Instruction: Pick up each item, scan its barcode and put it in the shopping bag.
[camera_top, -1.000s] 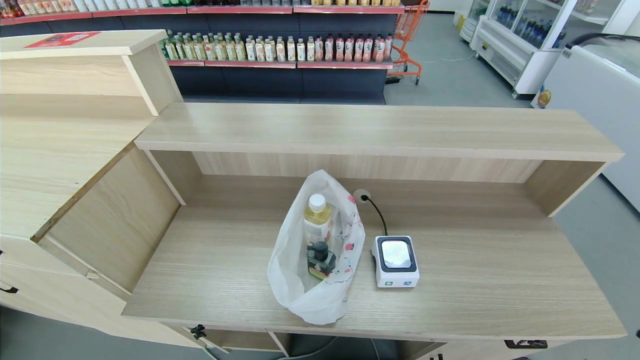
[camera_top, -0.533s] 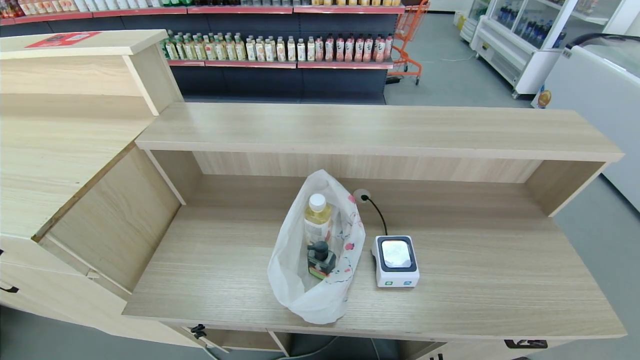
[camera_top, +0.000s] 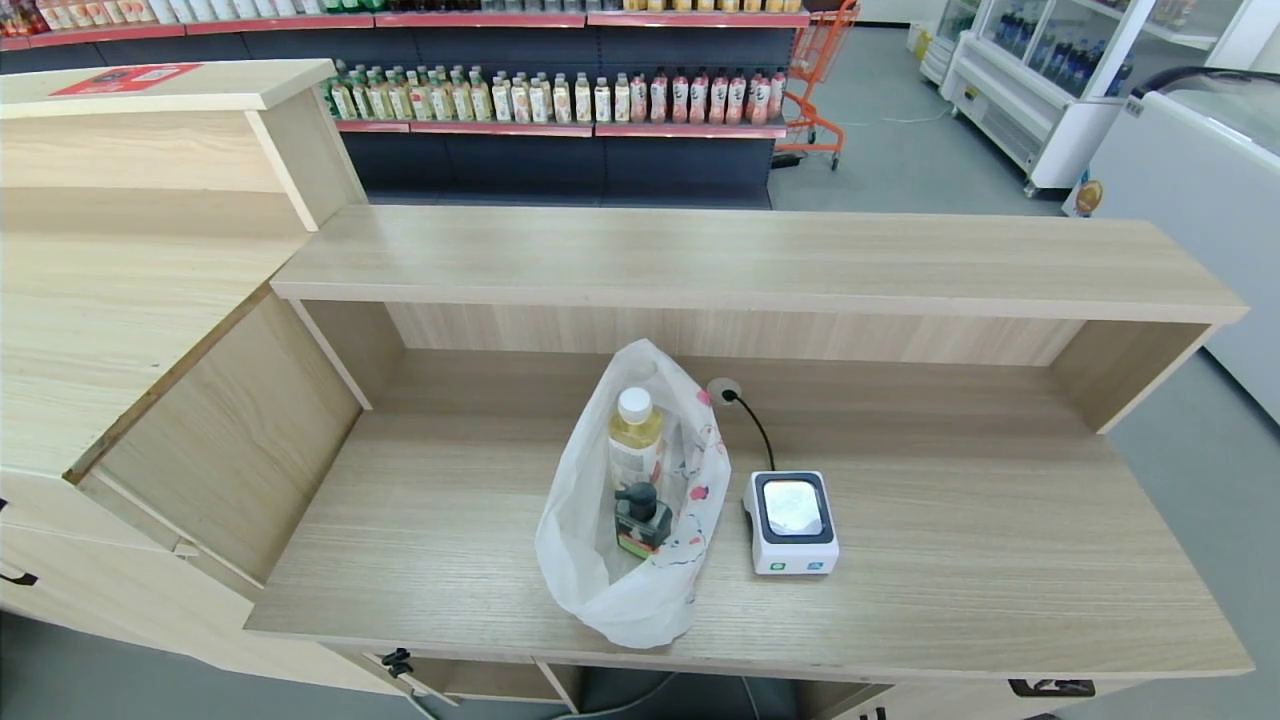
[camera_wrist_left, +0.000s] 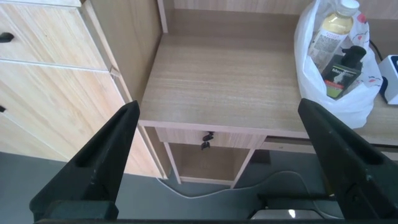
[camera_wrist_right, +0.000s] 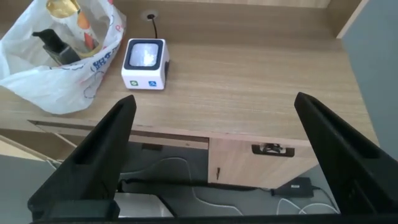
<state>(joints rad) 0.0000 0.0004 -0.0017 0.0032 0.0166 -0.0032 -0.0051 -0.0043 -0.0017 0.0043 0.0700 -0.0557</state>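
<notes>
My left gripper (camera_wrist_left: 217, 107) and right gripper (camera_wrist_right: 214, 102) hang wide open and empty off the near edge of the surface (camera_top: 950, 560). The shopping bag (camera_top: 600, 590) lies farther in between them, holding a bottle (camera_top: 634, 440), with the scanner (camera_top: 790, 520) just to its right. Nothing on the surface has moved since a second ago.

Wooden counter (camera_top: 950, 560) before drink shelves (camera_top: 560, 100), an orange cart (camera_top: 822, 50), freezers (camera_top: 1035, 115) on grey floor (camera_top: 900, 160)
</notes>
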